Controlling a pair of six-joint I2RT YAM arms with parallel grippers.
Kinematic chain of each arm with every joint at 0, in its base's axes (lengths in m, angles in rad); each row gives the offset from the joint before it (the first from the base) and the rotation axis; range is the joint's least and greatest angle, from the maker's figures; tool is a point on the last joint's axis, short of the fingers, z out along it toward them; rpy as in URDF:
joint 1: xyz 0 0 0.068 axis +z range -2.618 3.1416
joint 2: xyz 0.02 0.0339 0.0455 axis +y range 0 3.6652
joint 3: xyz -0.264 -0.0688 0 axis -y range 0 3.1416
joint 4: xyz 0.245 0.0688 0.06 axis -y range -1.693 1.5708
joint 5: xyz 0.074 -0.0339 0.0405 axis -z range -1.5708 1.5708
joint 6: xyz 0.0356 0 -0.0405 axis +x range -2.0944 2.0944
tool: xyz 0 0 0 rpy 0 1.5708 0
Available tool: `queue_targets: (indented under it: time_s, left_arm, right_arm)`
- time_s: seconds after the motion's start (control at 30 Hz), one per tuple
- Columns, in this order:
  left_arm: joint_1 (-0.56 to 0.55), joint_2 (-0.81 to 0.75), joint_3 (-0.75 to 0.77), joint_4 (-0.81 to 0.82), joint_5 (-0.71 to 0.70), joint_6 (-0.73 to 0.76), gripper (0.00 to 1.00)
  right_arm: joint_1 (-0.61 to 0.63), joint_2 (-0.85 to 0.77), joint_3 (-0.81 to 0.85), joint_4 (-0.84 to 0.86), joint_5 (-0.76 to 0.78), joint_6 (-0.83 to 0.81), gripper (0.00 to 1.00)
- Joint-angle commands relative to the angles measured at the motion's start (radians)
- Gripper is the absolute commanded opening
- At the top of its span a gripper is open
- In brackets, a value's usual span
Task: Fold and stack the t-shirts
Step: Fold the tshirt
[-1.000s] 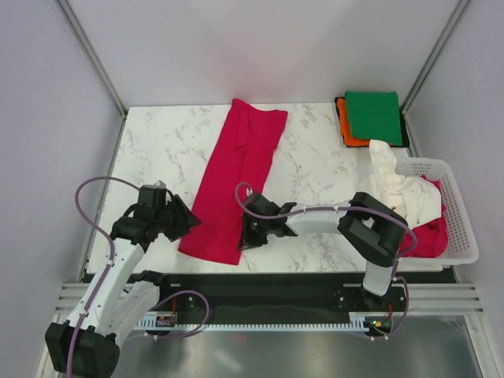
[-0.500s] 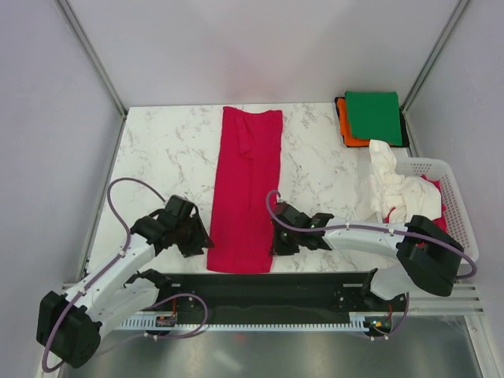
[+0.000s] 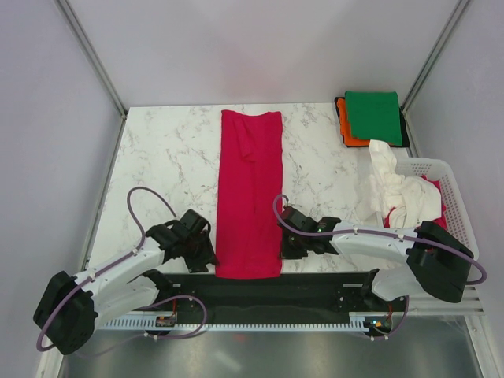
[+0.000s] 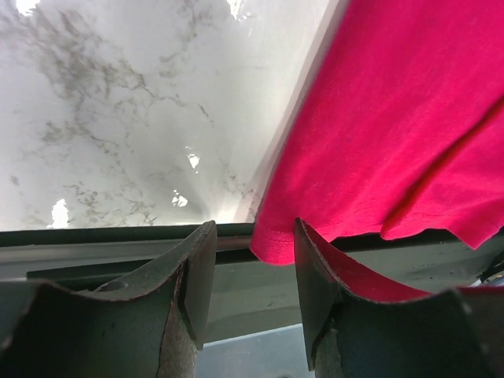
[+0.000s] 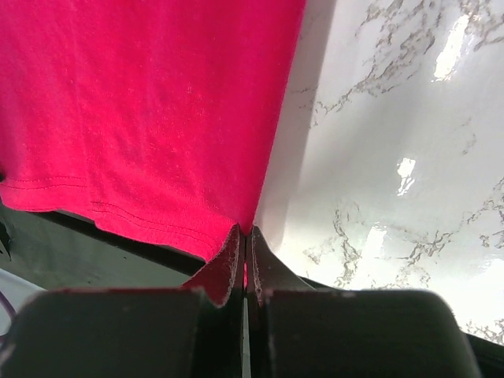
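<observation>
The red t-shirt (image 3: pixel 250 193) lay down the middle of the worktop (image 3: pixel 165 150) as one long narrow band, sleeves already turned in. It ran from the far edge to the near edge. Its hem hung just past the near edge over the dark rail, probably so that fingers could get round the cloth instead of scraping at flat marble.

Both arms were low at that hem, one at each near corner of the band. The right gripper (image 5: pixel 244 236) had its jaws pressed together on the right corner, a sliver of red showing between them, so that side looked secured. The left gripper (image 4: pixel 252 236) was not there yet. Its jaws stood apart with the left corner of the hem lying in the gap, touching the inner finger but not pinched (the cloth draped loosely round that finger, so how deep it reached I cannot tell). Matching holds on both corners would suit carrying the hem toward the far edge for a crosswise fold.

At the far right corner the green t-shirt (image 3: pixel 374 116) sat folded on the orange t-shirt (image 3: pixel 344 126), a stack placed well clear of the folding area. The white t-shirt (image 3: pixel 394 185) spilled over the rim of the basket (image 3: pixel 461 213) by the right edge, with another red one (image 3: pixel 431 236) inside, both apparently waiting.
</observation>
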Motion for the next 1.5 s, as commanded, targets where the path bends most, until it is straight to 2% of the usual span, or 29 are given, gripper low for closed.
queue_targets:
  time_s: [0.0, 0.13, 0.2, 0.23, 0.27, 0.3, 0.33, 0.4, 0.5, 0.6, 0.77, 0.93, 1.07, 1.2, 1.47]
  left_arm:
    - [-0.030, -0.006, -0.034, 0.082, 0.017, -0.081, 0.51]
    - [-0.050, -0.005, -0.078, 0.161, 0.044, -0.113, 0.50]
    - [-0.055, -0.003, -0.097, 0.191, 0.043, -0.118, 0.44]
    - [-0.056, -0.006, -0.097, 0.201, 0.044, -0.122, 0.40]
    - [-0.056, -0.015, -0.100, 0.208, 0.040, -0.124, 0.25]
    - [-0.059, -0.028, -0.095, 0.207, 0.032, -0.125, 0.19]
    - [-0.062, -0.040, -0.091, 0.207, 0.029, -0.125, 0.08]
    - [-0.064, -0.084, -0.060, 0.182, 0.023, -0.124, 0.02]
    - [-0.064, -0.114, 0.042, 0.082, 0.020, -0.102, 0.02]
    - [-0.064, -0.100, 0.159, -0.011, -0.005, -0.059, 0.02]
    - [-0.064, -0.037, 0.290, -0.071, -0.052, 0.002, 0.02]
    - [-0.047, 0.063, 0.443, -0.100, -0.127, 0.082, 0.02]
    - [0.008, 0.196, 0.573, -0.100, -0.133, 0.151, 0.02]
    - [0.085, 0.302, 0.679, -0.088, -0.127, 0.226, 0.02]
    - [0.211, 0.543, 0.880, -0.057, -0.063, 0.332, 0.02]
  right_arm:
    - [0.002, -0.016, -0.002, -0.015, 0.024, 0.017, 0.00]
    - [0.004, -0.012, -0.001, -0.015, 0.026, 0.016, 0.00]
    - [0.004, -0.012, -0.001, -0.013, 0.024, 0.016, 0.00]
    - [0.002, -0.012, -0.001, -0.016, 0.024, 0.016, 0.00]
    - [0.004, -0.012, 0.001, -0.016, 0.023, 0.016, 0.00]
    - [0.004, -0.015, 0.001, -0.018, 0.021, 0.017, 0.00]
    - [0.004, -0.015, 0.002, -0.022, 0.014, 0.019, 0.00]
    - [0.004, -0.022, 0.004, -0.030, 0.008, 0.022, 0.00]
    - [0.005, -0.045, 0.024, -0.067, 0.009, 0.026, 0.00]
    - [0.005, -0.090, 0.080, -0.177, 0.049, 0.023, 0.00]
    - [-0.001, -0.104, 0.226, -0.272, 0.121, -0.009, 0.00]
    - [-0.080, -0.052, 0.333, -0.323, 0.136, -0.067, 0.00]
    - [-0.197, 0.011, 0.405, -0.323, 0.115, -0.148, 0.00]
    - [-0.261, 0.112, 0.514, -0.328, 0.092, -0.243, 0.00]
    - [-0.381, 0.330, 0.705, -0.334, 0.017, -0.311, 0.00]
